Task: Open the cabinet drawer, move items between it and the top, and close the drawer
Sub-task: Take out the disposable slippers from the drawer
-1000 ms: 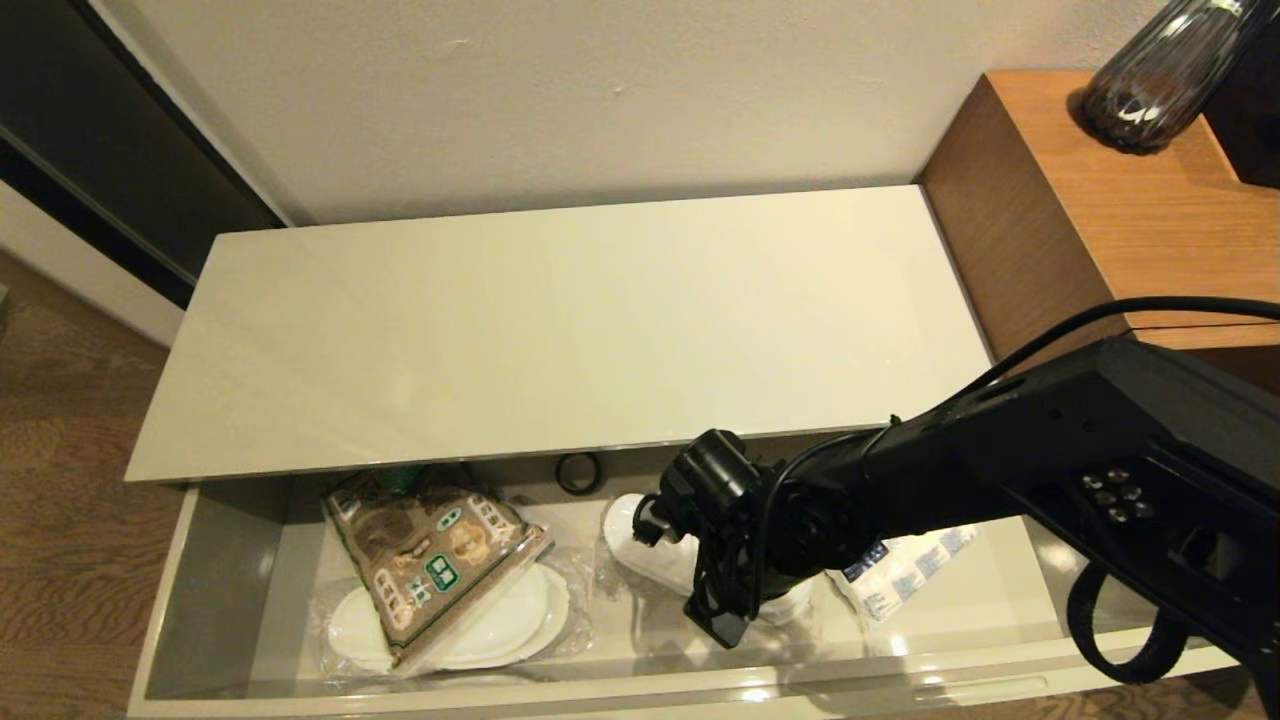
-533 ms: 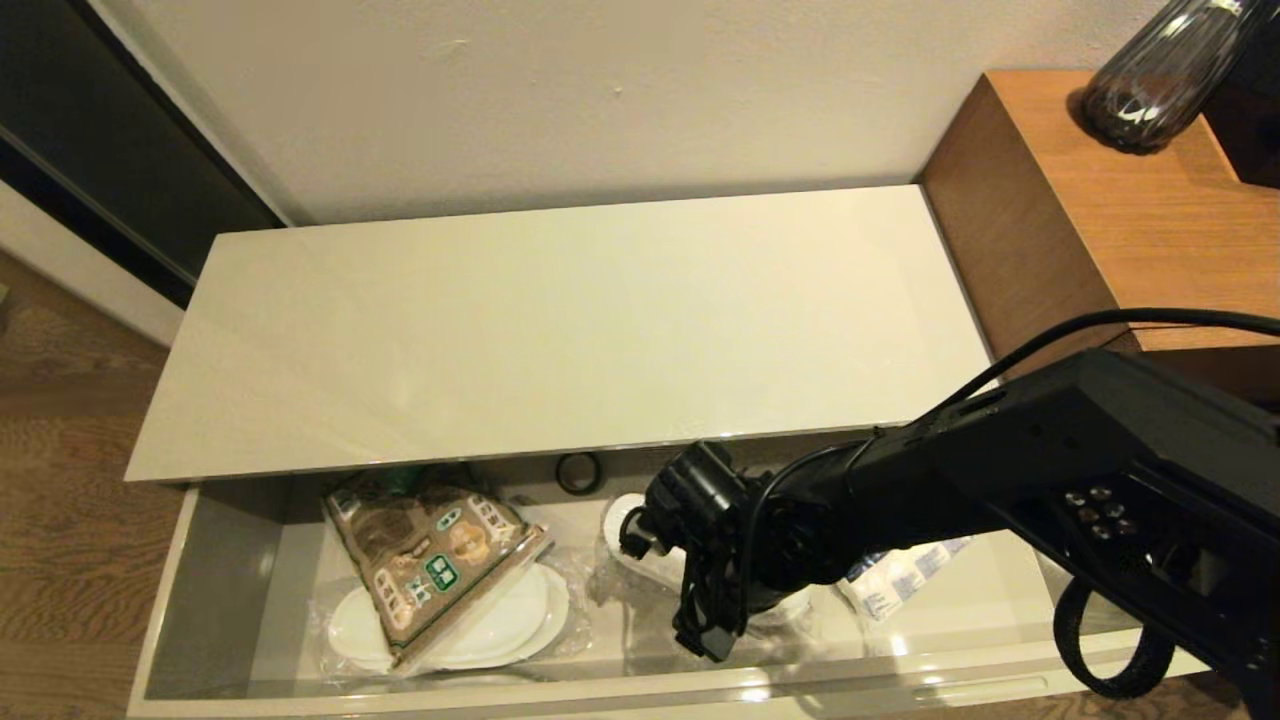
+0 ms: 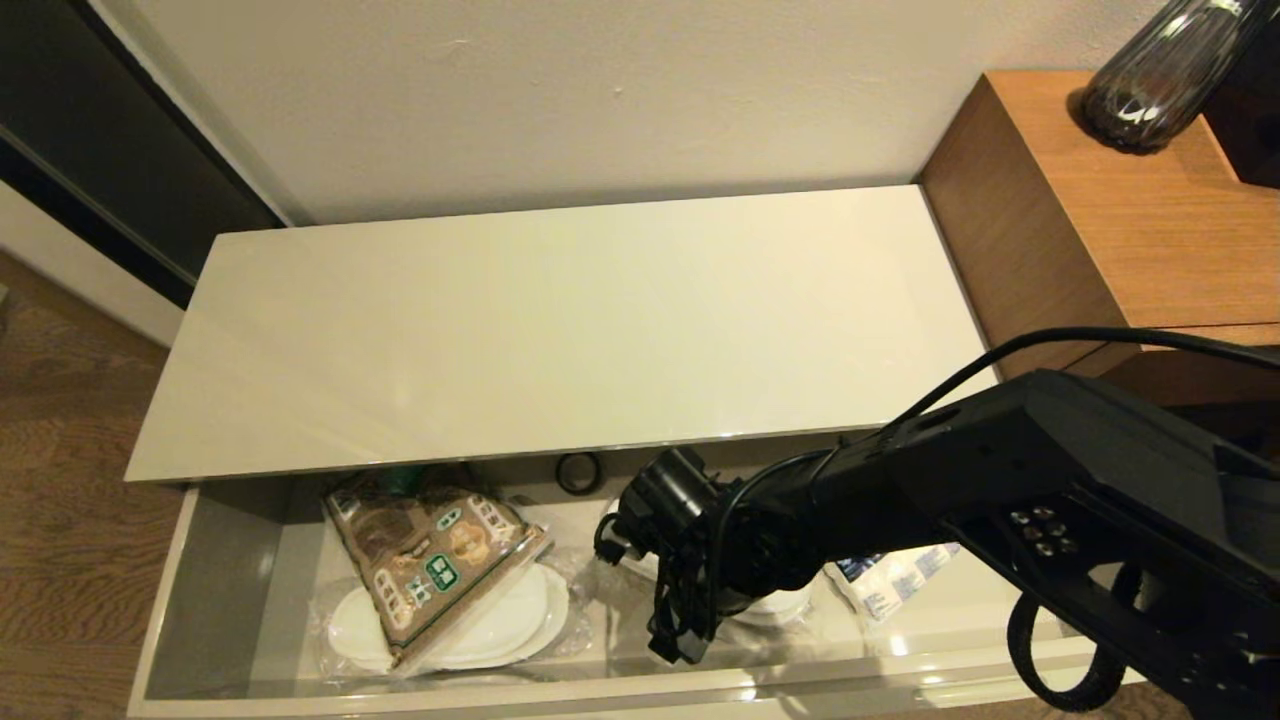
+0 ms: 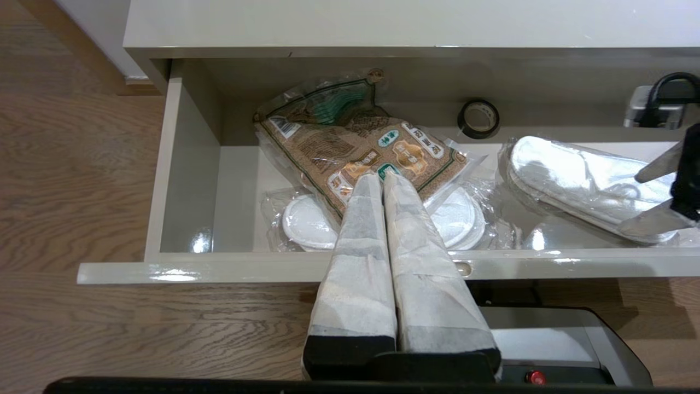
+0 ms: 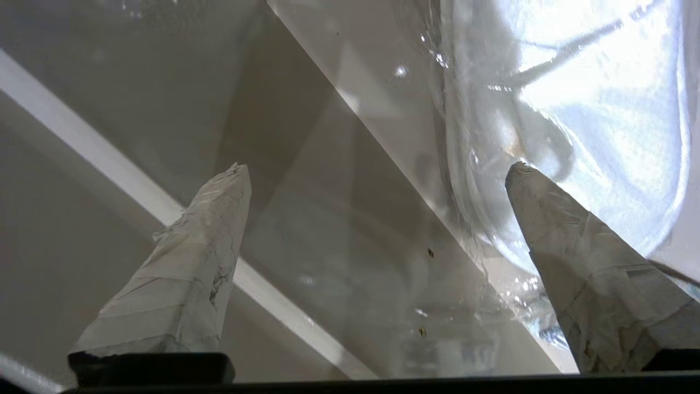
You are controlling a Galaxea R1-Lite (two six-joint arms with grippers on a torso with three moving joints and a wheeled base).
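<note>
The cabinet drawer (image 3: 215, 590) is pulled open below the bare cream top (image 3: 560, 330). Inside it the brown-and-green snack bag (image 3: 430, 560) lies on one wrapped slipper pack (image 3: 500, 625). The black tape roll (image 3: 580, 472) stands at the back and the tissue pack (image 3: 895, 580) lies to the right. My right gripper (image 3: 675, 630) hangs open inside the drawer. It holds nothing and sits at the right end of a second wrapped slipper pack (image 4: 574, 180), with one fingertip (image 5: 525, 180) over the wrap. My left gripper (image 4: 378, 176) is shut and empty in front of the drawer.
A taller brown wooden side table (image 3: 1120, 210) with a dark glass vase (image 3: 1150, 80) stands right of the cabinet. The wall runs behind the top. Wood floor (image 3: 60, 560) lies to the left. The robot's base (image 4: 558, 339) sits below the drawer front.
My right arm has swung left along the drawer, carrying the open gripper to the slipper pack's right end. The items have not moved.
</note>
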